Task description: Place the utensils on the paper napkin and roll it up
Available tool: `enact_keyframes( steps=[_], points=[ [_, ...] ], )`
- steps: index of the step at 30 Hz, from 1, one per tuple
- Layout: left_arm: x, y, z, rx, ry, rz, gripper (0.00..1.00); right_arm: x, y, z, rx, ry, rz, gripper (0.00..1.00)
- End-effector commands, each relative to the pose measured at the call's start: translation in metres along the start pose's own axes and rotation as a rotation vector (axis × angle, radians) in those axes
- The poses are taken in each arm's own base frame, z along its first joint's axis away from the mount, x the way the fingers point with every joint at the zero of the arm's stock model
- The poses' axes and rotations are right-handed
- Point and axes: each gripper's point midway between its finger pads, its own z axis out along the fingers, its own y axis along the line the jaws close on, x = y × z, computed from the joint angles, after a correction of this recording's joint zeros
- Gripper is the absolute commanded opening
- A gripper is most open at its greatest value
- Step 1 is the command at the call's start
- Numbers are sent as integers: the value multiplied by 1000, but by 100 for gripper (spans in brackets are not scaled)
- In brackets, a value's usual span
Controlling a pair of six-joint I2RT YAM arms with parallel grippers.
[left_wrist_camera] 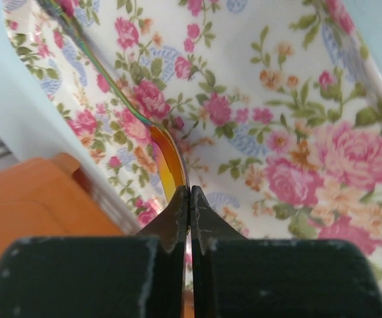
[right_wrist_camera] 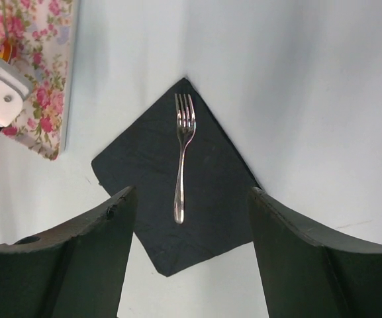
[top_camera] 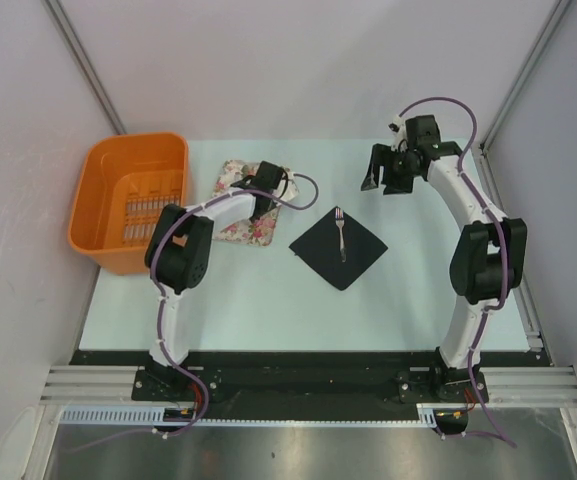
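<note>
Grey walls close in a pale table, with both arms rising from its near edge. An orange basket stands at the far left corner and is the biggest thing on it.

The left arm bends over to the floral cloth, which lies just beside the basket. The right arm reaches up the right side toward the far edge.

A black paper napkin lies flat near the middle of the table. It is turned like a diamond, with one corner pointing away from the arms, and it is clear of the floral cloth. A fork rests on it along that diagonal, tines near the far corner and handle toward the near side.

The right gripper hangs above the table beyond the napkin, jaws spread wide and holding nothing.

The left gripper is low over the floral cloth with its fingers clamped together. They pinch the rim of a spoon by its gold head. Its thin handle runs away across the flowers toward the cloth's edge. Whether the spoon is touching the cloth I cannot tell.
</note>
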Motion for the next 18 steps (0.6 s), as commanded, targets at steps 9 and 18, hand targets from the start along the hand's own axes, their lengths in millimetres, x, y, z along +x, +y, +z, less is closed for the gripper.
enact_keyframes(
  steps=[9,18],
  points=[
    [-17,68,-185,-388,-312,295,0,-49,62,-111,-265,-195,-454,82],
    [24,-57,-304,-331,-849,1056,0,-20,127,-191,-423,-245,-784,85]
  ],
)
